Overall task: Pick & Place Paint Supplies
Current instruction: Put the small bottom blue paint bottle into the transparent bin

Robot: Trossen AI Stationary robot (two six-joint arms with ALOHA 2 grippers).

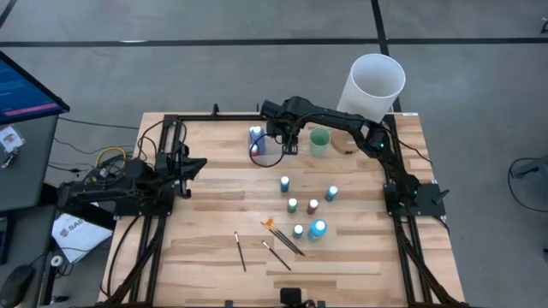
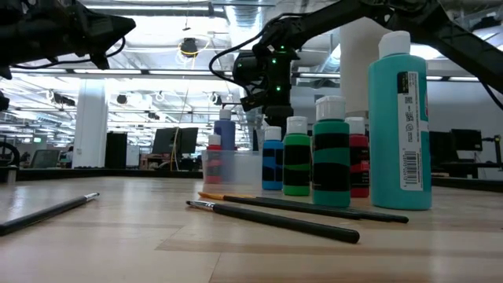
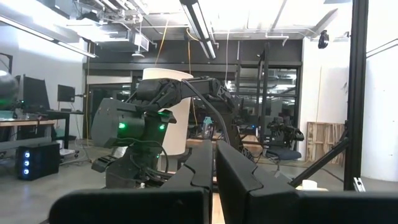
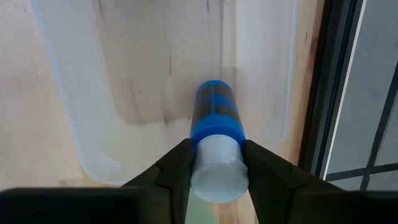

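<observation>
From my station I see the pale wooden bench on a grey floor. A tall white cylinder stands at the bench's one o'clock corner, with a pale green cup just beside it, toward seven o'clock. A clear plastic tub sits near twelve o'clock. Off the bench at ten o'clock, a monitor glows blue.

High: overhead, straight down on whole table
Low: tabletop level, close in front of bottles
Wrists: along fingers
Shared: bottles, right arm
</observation>
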